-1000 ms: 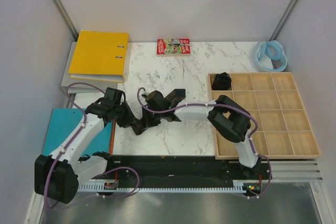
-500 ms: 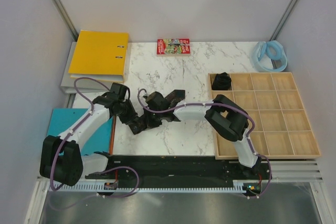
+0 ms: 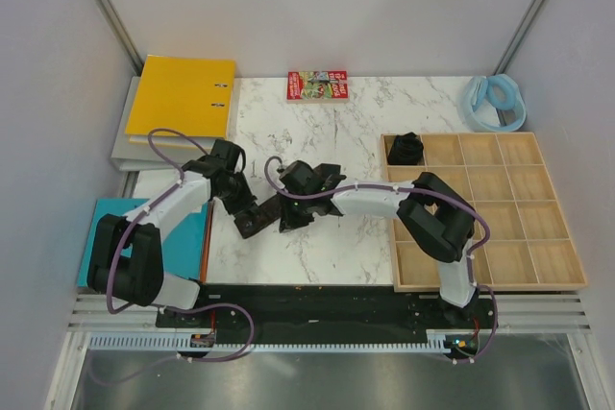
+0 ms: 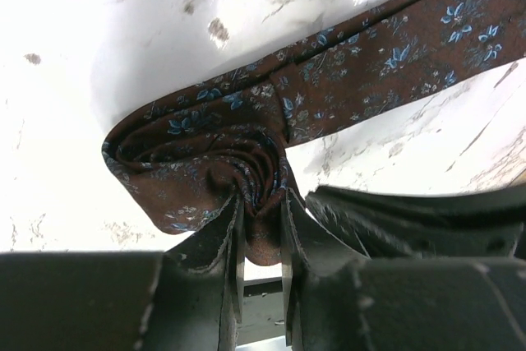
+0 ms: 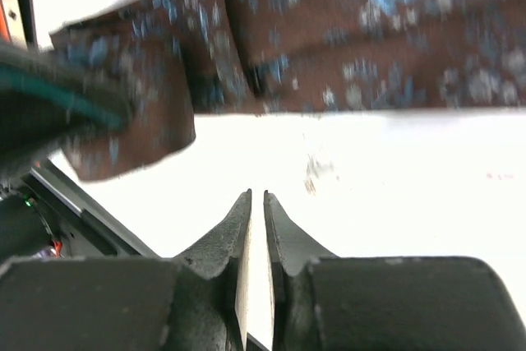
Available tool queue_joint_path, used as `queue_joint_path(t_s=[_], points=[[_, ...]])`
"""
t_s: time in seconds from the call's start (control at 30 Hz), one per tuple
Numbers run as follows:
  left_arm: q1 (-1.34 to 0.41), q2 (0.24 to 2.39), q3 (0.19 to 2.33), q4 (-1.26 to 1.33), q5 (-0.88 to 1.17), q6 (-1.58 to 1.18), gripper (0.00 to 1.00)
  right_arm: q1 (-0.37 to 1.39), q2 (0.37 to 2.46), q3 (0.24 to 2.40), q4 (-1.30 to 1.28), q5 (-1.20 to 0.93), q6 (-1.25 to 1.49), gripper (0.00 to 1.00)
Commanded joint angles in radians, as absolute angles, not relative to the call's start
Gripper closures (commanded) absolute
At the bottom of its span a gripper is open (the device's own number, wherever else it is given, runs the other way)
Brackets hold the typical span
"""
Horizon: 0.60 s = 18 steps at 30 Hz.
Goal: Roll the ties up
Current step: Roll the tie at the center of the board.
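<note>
Here, the left hand (image 4: 261, 203) pinches a half-wound tie (image 4: 394, 63)

Left of the table's middle, the left hand's fingers (image 4: 230, 236) are clamped on the heart of the loose coil at one end of the brown, blue-flowered tie. Its free length runs off flat across the marble surface (image 3: 317, 132). Just beside it, the right hand (image 5: 256, 203) hangs over bare marble, narrowed to a slit and holding nothing, with the tie just beyond its tips. Farther right, a coiled tie (image 3: 406, 149) sits in the far-left compartment of the wooden tray (image 3: 485, 285). At the far edge lie a yellow binder (image 3: 183, 98), a small book (image 3: 316, 84) and a pale blue band (image 3: 495, 100).
</note>
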<state>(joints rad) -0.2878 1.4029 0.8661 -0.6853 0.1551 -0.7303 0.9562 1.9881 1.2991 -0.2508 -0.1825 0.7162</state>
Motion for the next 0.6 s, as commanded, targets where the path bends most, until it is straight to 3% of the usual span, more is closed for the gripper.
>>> queue_joint_path(t_s=[0.0,0.03,0.13,0.2,0.37,0.57], points=[[-0.287,1.456,0.939,-0.65,0.138,-0.675,0.74,0.968,1.91,1.244,-0.285,-0.141,0.699,0.83],[-0.287,1.462,0.946,-0.65,0.146,-0.67,0.55,0.971,1.904,1.236,-0.284,-0.138,0.704,0.83],[-0.287,1.456,0.963,-0.652,0.155,-0.669,0.34,0.997,1.884,1.22,-0.275,-0.123,0.715,0.83],[-0.287,1.447,0.976,-0.655,0.156,-0.666,0.27,1.017,1.882,1.213,-0.267,-0.115,0.722,0.83],[-0.27,1.439,1.04,-0.696,0.147,-0.637,0.23,1.038,1.894,1.227,-0.238,-0.123,0.73,0.83],[-0.193,1.445,1.1,-0.741,0.13,-0.578,0.3,1.057,1.901,1.264,-0.218,-0.1,0.735,0.84]])
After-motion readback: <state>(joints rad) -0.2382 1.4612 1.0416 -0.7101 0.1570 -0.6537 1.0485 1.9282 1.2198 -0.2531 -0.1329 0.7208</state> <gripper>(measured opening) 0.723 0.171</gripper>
